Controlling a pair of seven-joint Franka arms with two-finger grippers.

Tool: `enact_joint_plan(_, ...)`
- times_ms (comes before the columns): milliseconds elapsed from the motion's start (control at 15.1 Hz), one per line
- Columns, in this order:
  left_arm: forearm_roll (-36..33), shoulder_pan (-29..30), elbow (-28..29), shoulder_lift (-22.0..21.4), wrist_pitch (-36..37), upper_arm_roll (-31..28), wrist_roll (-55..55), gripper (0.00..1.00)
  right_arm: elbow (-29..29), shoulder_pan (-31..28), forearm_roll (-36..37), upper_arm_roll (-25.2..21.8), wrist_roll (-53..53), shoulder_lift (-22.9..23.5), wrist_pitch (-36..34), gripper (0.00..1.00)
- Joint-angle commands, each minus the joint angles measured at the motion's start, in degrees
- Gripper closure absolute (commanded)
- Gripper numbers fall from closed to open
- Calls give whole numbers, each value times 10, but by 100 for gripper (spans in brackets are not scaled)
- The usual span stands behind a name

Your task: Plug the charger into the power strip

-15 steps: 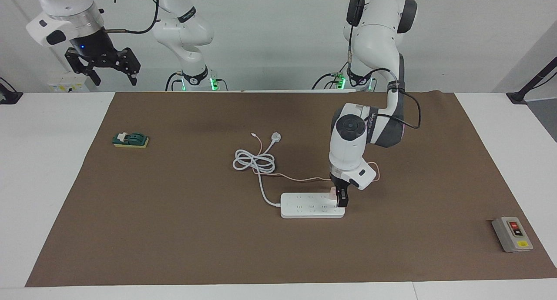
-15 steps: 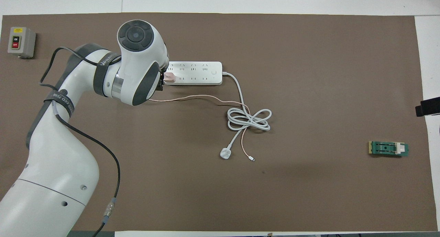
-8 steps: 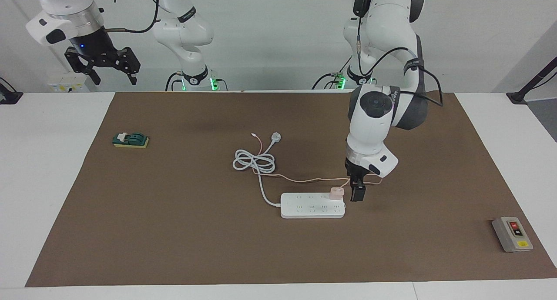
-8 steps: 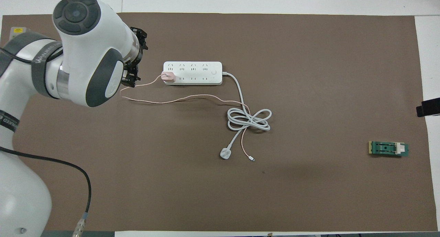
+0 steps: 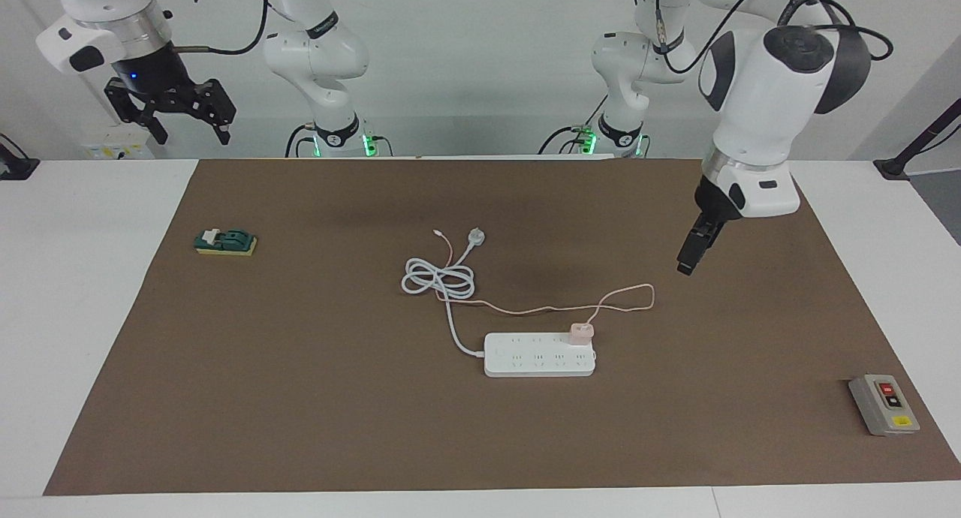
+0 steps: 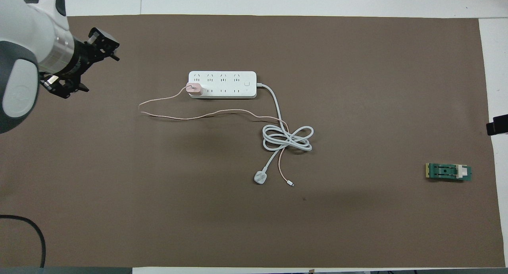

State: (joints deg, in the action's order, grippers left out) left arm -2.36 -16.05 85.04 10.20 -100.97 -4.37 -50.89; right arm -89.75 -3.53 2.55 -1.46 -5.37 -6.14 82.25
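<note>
The charger (image 5: 581,332) sits upright in an end socket of the power strip (image 5: 539,355), in the row nearer to the robots at the strip's end toward the left arm — by the look of it the plugging is done. The left pincer (image 5: 688,257) hangs empty and released in the air over bare brown mat (image 5: 300,413), well apart from the charger and toward the left arm's end of the table (image 5: 82,278). The strip's long axis runs across the table from one arm's end toward the other, and the left arm is plainly the nearer one should the plug need a further press; I judge that only a retreat is left. The right pincer (image 5: 171,109) waits high over the table's edge at its own end, its fingers spread and holding nothing. The charger's thin pink cable (image 5: 525,310) loops out toward the left arm's end and back to the coiled white cord (image 5: 438,278) and round white plug (image 5: 475,237) — slack lying nearer to the robots than the strip, nothing across the sockets. A green block (image 5: 225,242) and a grey switch box (image 5: 884,405) lie well apart at the mat's two ends.
</note>
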Motion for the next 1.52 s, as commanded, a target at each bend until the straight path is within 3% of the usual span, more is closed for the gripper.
enact_joint_plan(0,9,31,11,-27,27,3,141,0,-14,-10,-11,6,4,-12,6,0)
enact_joint_plan(331,9,80,13,-68,88,1,356,0,-14,-10,-11,6,2,-12,5,0)
enact_joint_plan(595,8,101,26,-106,128,0,441,0,-13,-10,-11,6,3,-12,4,0)
enact_joint_plan(1058,9,94,39,-114,133,2,433,0,-15,-4,-11,8,2,-14,4,0)
enact_joint_plan(1323,8,94,102,-148,133,2,441,0,-16,-5,-11,8,2,-14,4,0)
enact_joint_plan(1455,8,96,97,-145,125,2,439,0,-16,-9,-11,8,2,-14,4,0)
